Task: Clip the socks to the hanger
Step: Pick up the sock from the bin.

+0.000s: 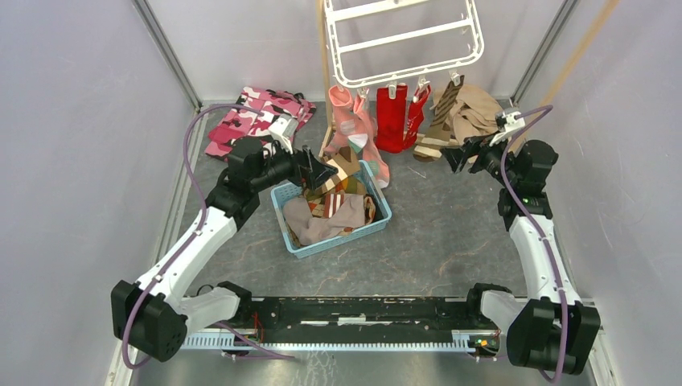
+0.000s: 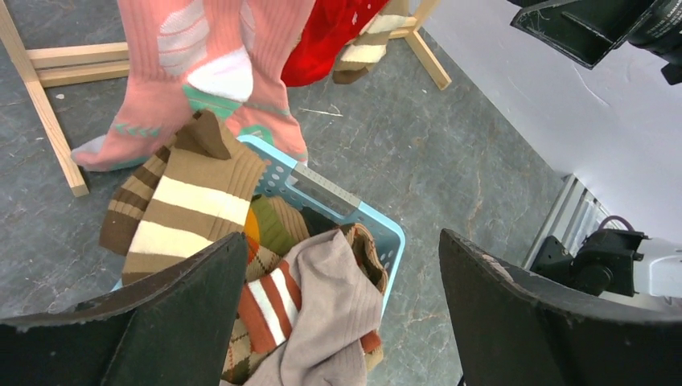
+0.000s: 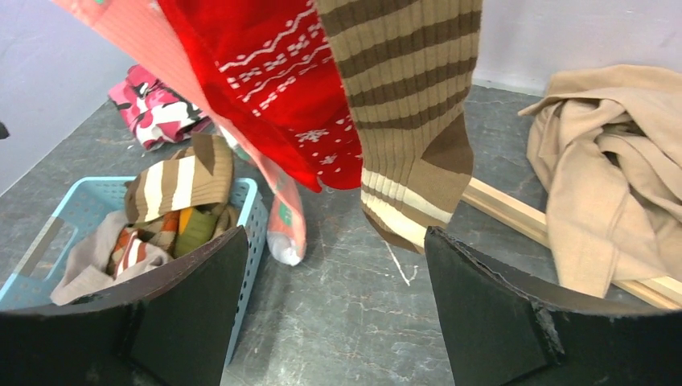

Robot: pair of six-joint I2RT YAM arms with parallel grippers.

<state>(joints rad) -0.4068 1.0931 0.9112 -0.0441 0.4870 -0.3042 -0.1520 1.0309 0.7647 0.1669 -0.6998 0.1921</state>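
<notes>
Socks (image 1: 392, 117) already hang in a row from the pegs along the near rim of the white hanger (image 1: 410, 71) at the back of the worktop (image 1: 434, 241), and more lie heaped in a blue basket (image 1: 346, 237).

Starting at the left, a pink camouflage garment (image 1: 253, 121) lies crumpled in the far corner. Just beside it, the left gripper (image 1: 322, 170) hovers over the basket's far left edge, its jaws spread wide with nothing between them. Below it, a brown sock with cream stripes (image 2: 193, 201) is draped over the basket's rim, on top of a tangle of other socks.

Behind the basket, the salmon-pink socks (image 1: 354, 121) hang low, their toes down at the worktop. Next come the red ones (image 1: 394, 129), then a brown striped sock (image 1: 441, 121). A tan cloth (image 1: 474, 112) sits bunched just beside that. Furthest right, the right gripper (image 1: 450, 154) is near the brown sock's foot, jaws wide apart and empty.
</notes>
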